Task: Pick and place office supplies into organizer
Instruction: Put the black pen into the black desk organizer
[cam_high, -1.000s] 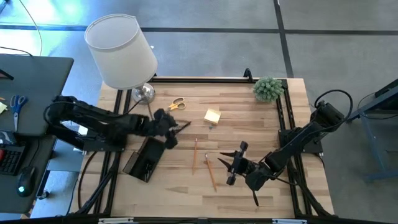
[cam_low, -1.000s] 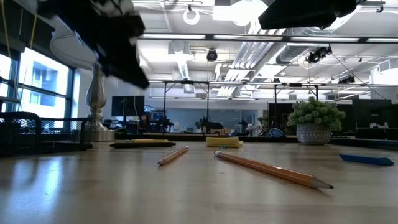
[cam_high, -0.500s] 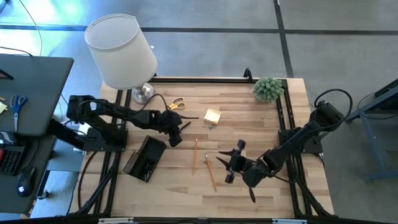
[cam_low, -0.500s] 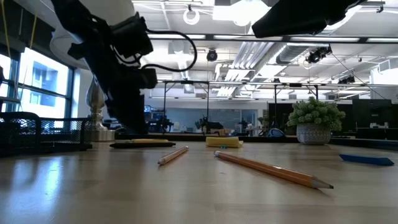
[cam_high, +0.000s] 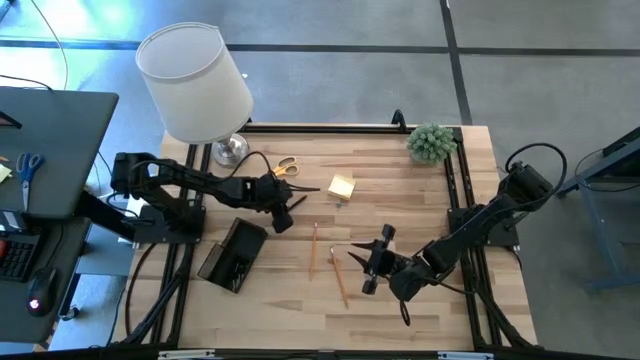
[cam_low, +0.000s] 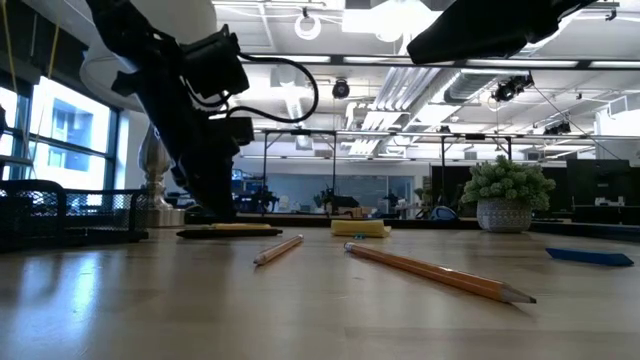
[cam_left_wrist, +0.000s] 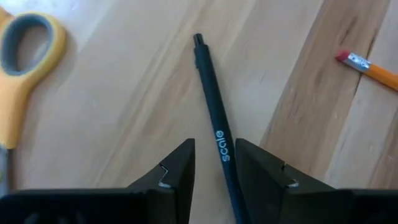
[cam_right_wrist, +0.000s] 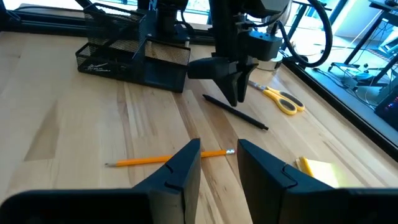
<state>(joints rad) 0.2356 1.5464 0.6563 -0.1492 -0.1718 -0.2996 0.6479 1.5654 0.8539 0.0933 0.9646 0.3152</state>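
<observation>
One pen (cam_left_wrist: 214, 124) lies on the surface, centre-left in the high view, between the left tool's (cam_left_wrist: 214, 163) part-open fingers, ungripped. Closing off-centre could roll it away. Right tool (cam_right_wrist: 219, 160) hovers part-open, empty, lower right.

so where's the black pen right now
In the high view the black pen lies on the table left of centre, between the yellow-handled scissors and the pencils, its end under the left gripper.

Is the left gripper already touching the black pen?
Cannot tell. In the left wrist view the black pen lies between the left gripper fingers, with wood clearly visible only on its left side, but whether they reach it lower down is hidden.
</observation>
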